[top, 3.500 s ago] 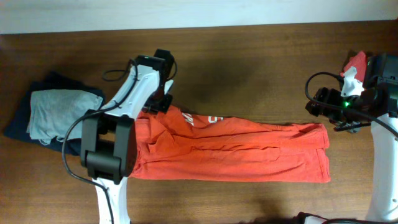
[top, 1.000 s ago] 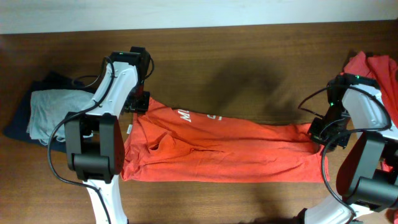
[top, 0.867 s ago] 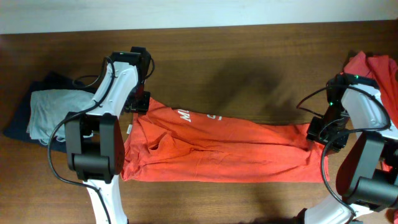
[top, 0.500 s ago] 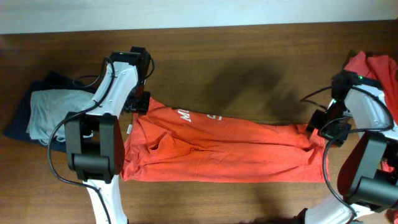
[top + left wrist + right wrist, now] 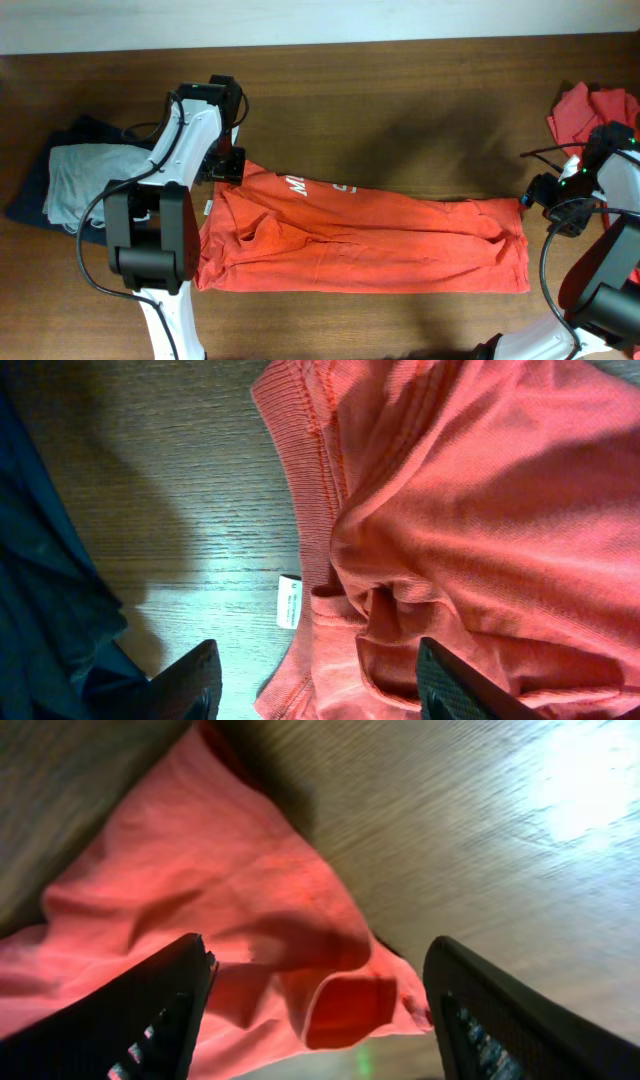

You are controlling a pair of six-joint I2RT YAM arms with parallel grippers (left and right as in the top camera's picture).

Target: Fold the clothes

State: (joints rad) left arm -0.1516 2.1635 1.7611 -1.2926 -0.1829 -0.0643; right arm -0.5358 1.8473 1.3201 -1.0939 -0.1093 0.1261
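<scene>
Orange-red T-shirt (image 5: 370, 240): lies flat across table (image 5: 400, 90) centre, folded lengthwise into a long band running 9-to-3 o'clock. Collar end toward 9, hem end toward 3. Surface rumpled, esp. at the collar end. White print (image 5: 300, 187) partly shows along the 12 o'clock edge (lettering not legible). Left wrist view: ribbed collar (image 5: 300, 480) and a small white label (image 5: 289, 603) visible, cloth bunched beside it.

Left gripper (image 5: 320, 685): sits at shirt's 10 o'clock corner, jaws spread wide over collar cloth, nothing grasped.

Right gripper (image 5: 325, 1010): just off the 3 o'clock end, jaws likewise wide apart. Hem corner lies loose on the wood below and between the fingers, not pinched.

Second orange-red garment (image 5: 580, 105): crumpled heap at table's 2 o'clock edge, well apart from first.

Other items: pale grey garment (image 5: 85, 180), folded, resting on navy garment (image 5: 40, 200) at 9 o'clock, near the left arm (no contact w/ shirt).
</scene>
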